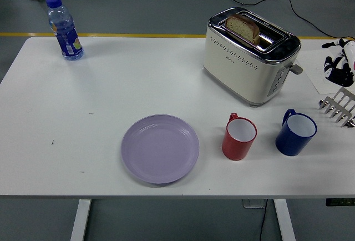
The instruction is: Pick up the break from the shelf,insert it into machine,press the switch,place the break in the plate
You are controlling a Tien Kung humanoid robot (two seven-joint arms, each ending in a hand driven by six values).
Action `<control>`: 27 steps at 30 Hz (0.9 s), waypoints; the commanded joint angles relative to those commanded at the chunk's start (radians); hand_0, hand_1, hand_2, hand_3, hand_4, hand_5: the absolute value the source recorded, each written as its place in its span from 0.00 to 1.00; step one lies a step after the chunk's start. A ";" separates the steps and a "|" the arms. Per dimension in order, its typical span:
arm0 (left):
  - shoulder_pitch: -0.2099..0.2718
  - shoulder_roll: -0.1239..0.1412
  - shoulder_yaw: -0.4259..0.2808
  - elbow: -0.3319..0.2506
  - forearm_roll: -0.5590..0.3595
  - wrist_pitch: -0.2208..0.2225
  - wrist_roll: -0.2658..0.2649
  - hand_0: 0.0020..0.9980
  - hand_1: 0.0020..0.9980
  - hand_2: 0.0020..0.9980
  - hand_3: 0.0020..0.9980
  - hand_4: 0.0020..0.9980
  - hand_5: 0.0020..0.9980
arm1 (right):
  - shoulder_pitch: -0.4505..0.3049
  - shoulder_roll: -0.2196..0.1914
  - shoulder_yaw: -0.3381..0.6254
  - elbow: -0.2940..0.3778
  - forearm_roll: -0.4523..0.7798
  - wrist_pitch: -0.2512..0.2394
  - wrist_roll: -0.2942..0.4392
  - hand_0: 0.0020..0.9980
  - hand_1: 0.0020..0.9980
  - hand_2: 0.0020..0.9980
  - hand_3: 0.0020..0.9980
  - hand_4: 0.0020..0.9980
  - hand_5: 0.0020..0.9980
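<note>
Cream and chrome, the toaster (250, 53) stood right of centre at the back of the white table (100, 96), and the slice of bread (243, 27) stood upright in its slot with the top half poking out above the rim. My right hand (339, 66) was only a black-and-white shape at the right edge, level with the toaster's end and apart from it; I could not tell how the fingers were set, and it held nothing that I could see. My left hand was nowhere in view. Just below my right hand stood the metal toast rack (338, 106), with no bread showing in the part I could see, so I judged the pick and the insert done. That put me on the switch step: the lever (297, 68) jutted from the toaster's right end, the side facing my hand. The next move called for a short reach left to that lever and a straight push down. Afterwards the bread would have to go to the lilac plate (160, 148), which lay empty near the front, left of the red mug (239, 137) and the blue mug (295, 132).
</note>
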 joint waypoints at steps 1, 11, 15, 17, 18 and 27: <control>0.000 0.000 -0.001 0.000 0.001 0.000 0.000 0.68 0.70 0.68 0.56 0.28 0.86 | 0.001 0.001 -0.006 -0.005 0.001 0.003 0.000 0.19 0.04 0.18 0.69 0.48 0.00; -0.004 0.000 0.005 0.000 -0.006 0.000 -0.001 0.68 0.70 0.68 0.56 0.28 0.86 | 0.028 0.040 -0.058 -0.070 -0.023 0.011 -0.001 0.18 0.04 0.17 0.69 0.45 0.00; -0.004 0.000 0.006 0.000 -0.006 -0.001 -0.001 0.68 0.70 0.68 0.56 0.28 0.86 | 0.032 0.051 -0.066 -0.073 -0.029 0.013 -0.002 0.18 0.04 0.17 0.69 0.44 0.00; -0.004 0.000 0.006 0.000 -0.005 -0.002 0.000 0.68 0.70 0.68 0.56 0.28 0.86 | 0.034 0.055 -0.073 -0.076 -0.028 0.014 -0.002 0.18 0.04 0.17 0.69 0.44 0.00; -0.004 0.000 0.005 0.000 -0.003 -0.002 0.000 0.68 0.70 0.68 0.56 0.28 0.86 | 0.036 0.058 -0.075 -0.081 -0.027 0.014 -0.002 0.18 0.04 0.17 0.69 0.44 0.00; -0.005 -0.001 0.004 0.000 -0.002 -0.002 0.000 0.68 0.70 0.68 0.56 0.28 0.86 | 0.043 0.072 -0.081 -0.119 -0.028 0.008 0.001 0.18 0.04 0.17 0.68 0.43 0.00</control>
